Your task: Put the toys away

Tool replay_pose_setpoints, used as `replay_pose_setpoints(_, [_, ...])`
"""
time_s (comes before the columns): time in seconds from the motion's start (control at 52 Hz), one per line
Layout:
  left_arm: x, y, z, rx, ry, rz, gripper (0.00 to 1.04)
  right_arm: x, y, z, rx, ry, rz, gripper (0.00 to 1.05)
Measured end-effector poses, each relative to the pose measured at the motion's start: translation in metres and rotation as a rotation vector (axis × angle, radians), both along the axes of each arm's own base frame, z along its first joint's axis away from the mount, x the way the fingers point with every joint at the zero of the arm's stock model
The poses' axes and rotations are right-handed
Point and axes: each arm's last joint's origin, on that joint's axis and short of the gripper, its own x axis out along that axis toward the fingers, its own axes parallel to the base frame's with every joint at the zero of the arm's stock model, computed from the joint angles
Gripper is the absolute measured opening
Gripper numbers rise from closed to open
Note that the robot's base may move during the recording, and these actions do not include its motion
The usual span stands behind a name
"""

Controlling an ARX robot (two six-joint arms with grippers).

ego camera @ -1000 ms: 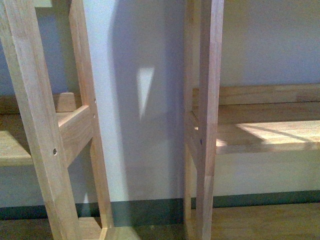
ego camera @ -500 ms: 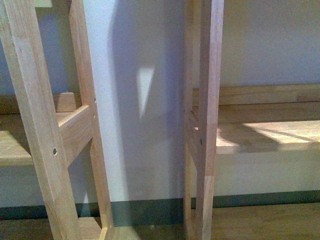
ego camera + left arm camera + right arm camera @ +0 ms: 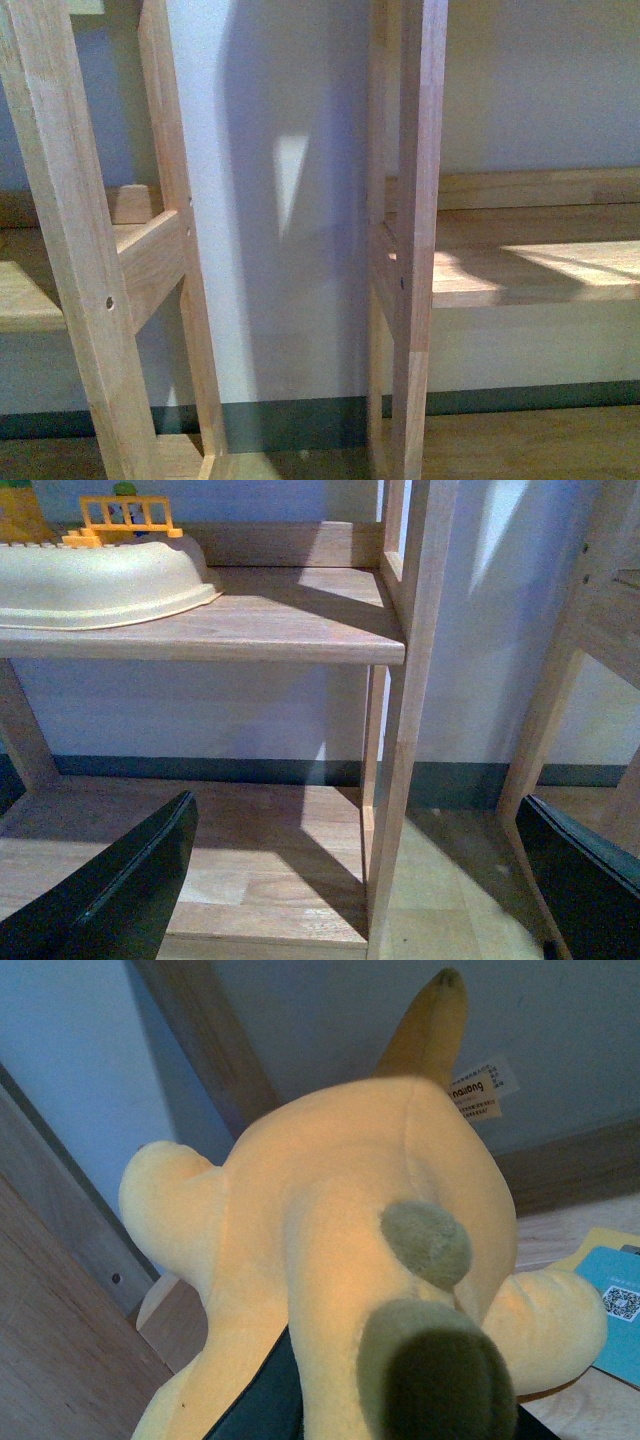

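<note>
We see the yellow plush toy (image 3: 350, 1260) clamped in our right gripper (image 3: 330, 1400), while our left gripper (image 3: 340, 880) hangs spread wide below a shelf (image 3: 250, 630) holding a cream tray (image 3: 100, 580).

On the right-hand wooden shelf (image 3: 530, 265), the sunlit patch (image 3: 585, 262) has slid further toward the right end of the board over the last second, and the shadow next to the upright post (image 3: 415, 240) now covers more of the wood. The whole scene has otherwise stayed in place as seen from the front, with the left-hand frame (image 3: 70, 240) sitting just where it was.
</note>
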Motion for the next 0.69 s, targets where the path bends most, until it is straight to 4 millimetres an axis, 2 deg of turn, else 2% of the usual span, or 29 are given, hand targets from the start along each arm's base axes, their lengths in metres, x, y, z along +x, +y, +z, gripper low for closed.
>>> replay_pose_setpoints(0.269, [0.000,0.000,0.000,0.000,0.000,0.000,0.99,0.004,-0.016,-0.003,0.008,-0.017,-0.010,0.20])
replay_pose_setpoints(0.5, [0.000,0.000,0.000,0.000,0.000,0.000,0.99,0.002,-0.012,-0.003,-0.034,-0.063,-0.008,0.68])
replay_pose_setpoints(0.673, [0.000,0.000,0.000,0.000,0.000,0.000,0.99,-0.016,-0.002,0.000,-0.106,-0.137,-0.084,1.04])
replay_pose_setpoints(0.692, [0.000,0.000,0.000,0.000,0.000,0.000,0.99,-0.018,-0.002,0.000,-0.113,-0.144,-0.093,1.04])
